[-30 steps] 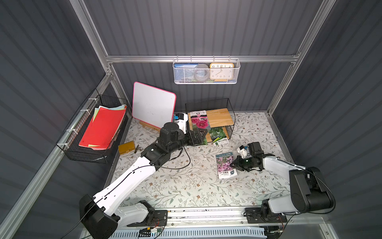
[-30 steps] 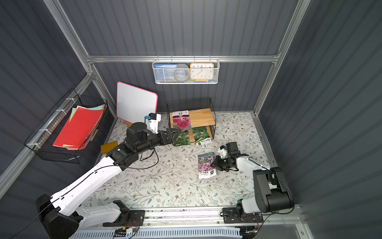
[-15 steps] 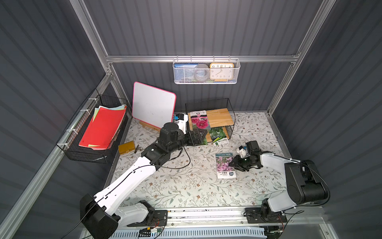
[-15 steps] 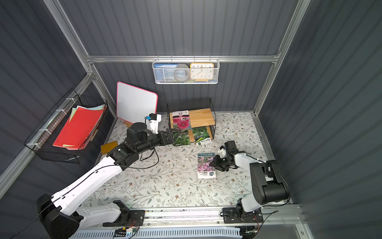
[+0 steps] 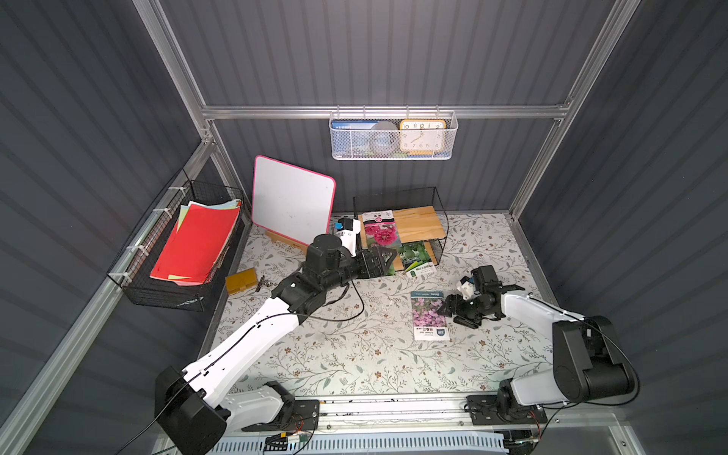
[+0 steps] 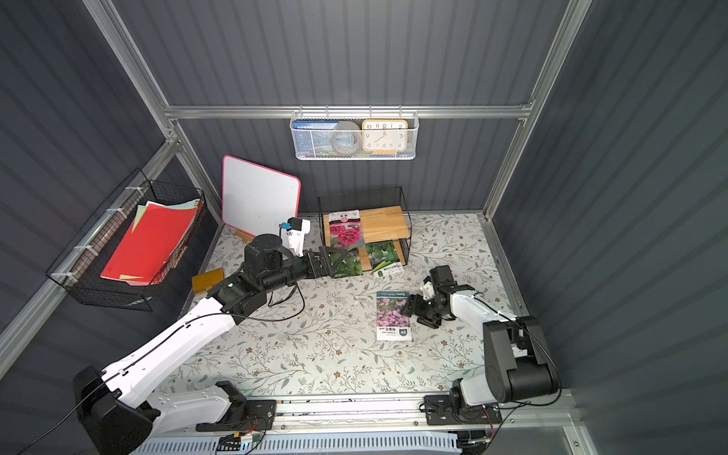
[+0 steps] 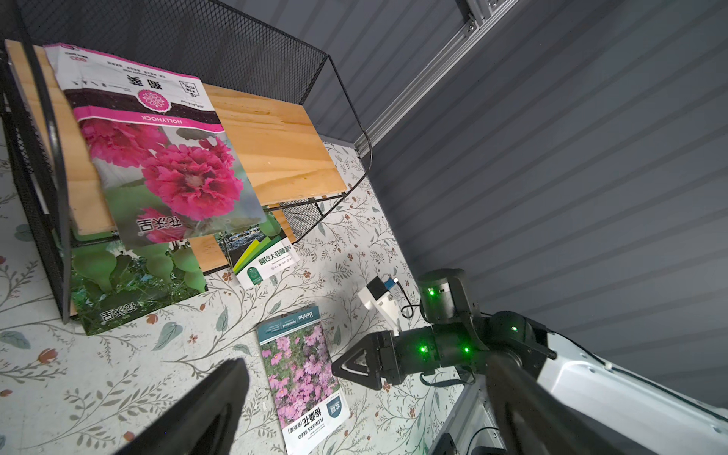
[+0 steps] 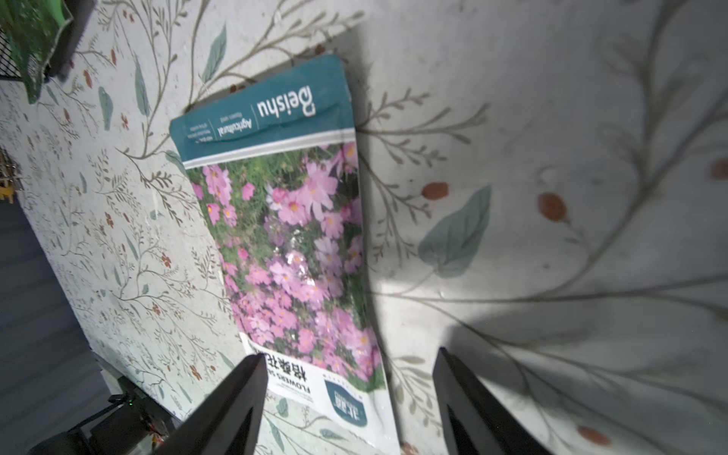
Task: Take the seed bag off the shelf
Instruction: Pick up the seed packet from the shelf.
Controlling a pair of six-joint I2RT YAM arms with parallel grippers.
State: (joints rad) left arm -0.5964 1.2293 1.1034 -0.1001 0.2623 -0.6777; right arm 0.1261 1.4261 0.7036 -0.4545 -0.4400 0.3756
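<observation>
White left arm outstretched toward shelf

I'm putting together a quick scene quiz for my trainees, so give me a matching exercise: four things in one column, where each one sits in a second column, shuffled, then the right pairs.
Things
1. magenta-flowered hollyhock seed packet
2. pink-flowered seed packet with a teal header
3. orange-framed square clock
4. stack of red paper sheets

Places
A. in the white mesh basket on the back wall
B. flat on the floral-patterned table
C. in the black wire basket on the side wall
D. on the top wooden board of the black wire shelf

Pairs: 1-D, 2-B, 3-A, 4-C
</observation>
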